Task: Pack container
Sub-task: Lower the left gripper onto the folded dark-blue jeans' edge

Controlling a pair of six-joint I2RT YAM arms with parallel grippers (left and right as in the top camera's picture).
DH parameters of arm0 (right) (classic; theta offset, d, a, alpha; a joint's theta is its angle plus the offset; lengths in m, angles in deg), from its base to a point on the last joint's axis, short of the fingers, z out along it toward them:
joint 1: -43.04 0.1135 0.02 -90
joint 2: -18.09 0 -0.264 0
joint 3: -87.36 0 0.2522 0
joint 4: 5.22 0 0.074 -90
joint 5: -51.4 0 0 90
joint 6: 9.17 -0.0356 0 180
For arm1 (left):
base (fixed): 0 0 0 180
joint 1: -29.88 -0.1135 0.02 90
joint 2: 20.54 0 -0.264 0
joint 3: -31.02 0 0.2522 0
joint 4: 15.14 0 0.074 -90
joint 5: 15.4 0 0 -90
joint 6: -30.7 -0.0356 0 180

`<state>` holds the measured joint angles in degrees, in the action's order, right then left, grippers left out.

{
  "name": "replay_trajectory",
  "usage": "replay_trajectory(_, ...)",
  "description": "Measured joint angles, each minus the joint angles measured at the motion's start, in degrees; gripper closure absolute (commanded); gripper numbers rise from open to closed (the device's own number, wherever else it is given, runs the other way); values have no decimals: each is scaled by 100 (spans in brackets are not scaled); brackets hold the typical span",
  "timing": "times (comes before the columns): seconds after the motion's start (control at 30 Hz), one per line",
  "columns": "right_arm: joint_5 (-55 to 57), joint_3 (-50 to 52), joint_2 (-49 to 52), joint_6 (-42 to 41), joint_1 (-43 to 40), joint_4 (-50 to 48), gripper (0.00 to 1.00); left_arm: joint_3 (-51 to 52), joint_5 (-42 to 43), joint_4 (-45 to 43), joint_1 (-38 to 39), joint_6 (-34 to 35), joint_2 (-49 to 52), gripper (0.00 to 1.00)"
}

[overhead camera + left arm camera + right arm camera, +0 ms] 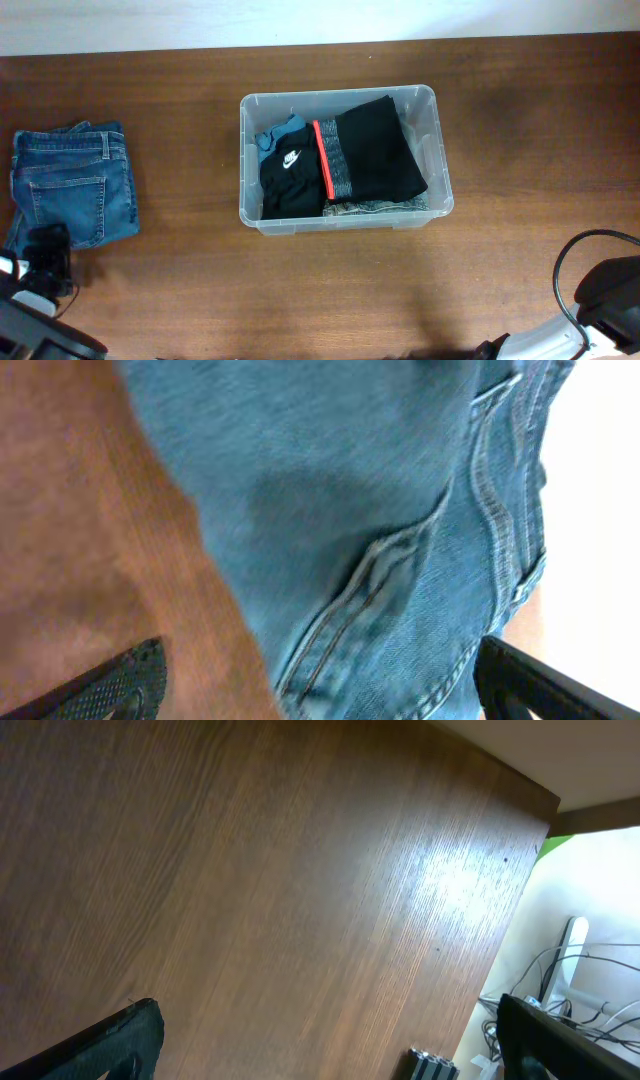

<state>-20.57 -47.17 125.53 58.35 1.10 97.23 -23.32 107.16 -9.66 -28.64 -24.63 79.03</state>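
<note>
Container [437, 160] on table [300, 290], folded clothes [375, 150] inside, jeans [75, 185] well apart to its left

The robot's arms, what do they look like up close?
Mostly black, with white sections. The right arm trails a looping black cable. The left pincer and right pincer each have two black fingers with textured pads.

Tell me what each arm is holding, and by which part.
Nothing is held. The left jaws stand open over the jeans, not closed on them; the right jaws stand open over the bare table.
</note>
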Motion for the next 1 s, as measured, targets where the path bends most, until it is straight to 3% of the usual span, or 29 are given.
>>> replay_trajectory(0.17, 0, 0, 0, 2, 0, 0, 1, -52, -44, -518, 393, 63, 238, 1)
replay_trajectory(0.47, 0, 0, 0, 2, 0, 0, 1, -107, -846, -658, 944, 286, 271, 2)
replay_trajectory(0.57, 0, 0, 0, 0, 0, 0, 2, -105, -929, -667, 962, 315, 286, 24)
replay_trajectory(0.6, 0, 0, 0, 2, 0, 4, 1, -107, -964, -654, 960, 354, 293, 36)
replay_trajectory(0.67, 0, 0, 0, 2, 0, 0, 2, -101, -1034, -678, 955, 393, 348, 48)
replay_trajectory(0.83, 0, 0, 0, 0, 0, 2, 1, -50, -1099, -789, 966, 435, 470, 62)
replay_trajectory(1.0, 0, 0, 0, -2, 0, 2, 1, 28, -1025, -1102, 964, 479, 568, 86)
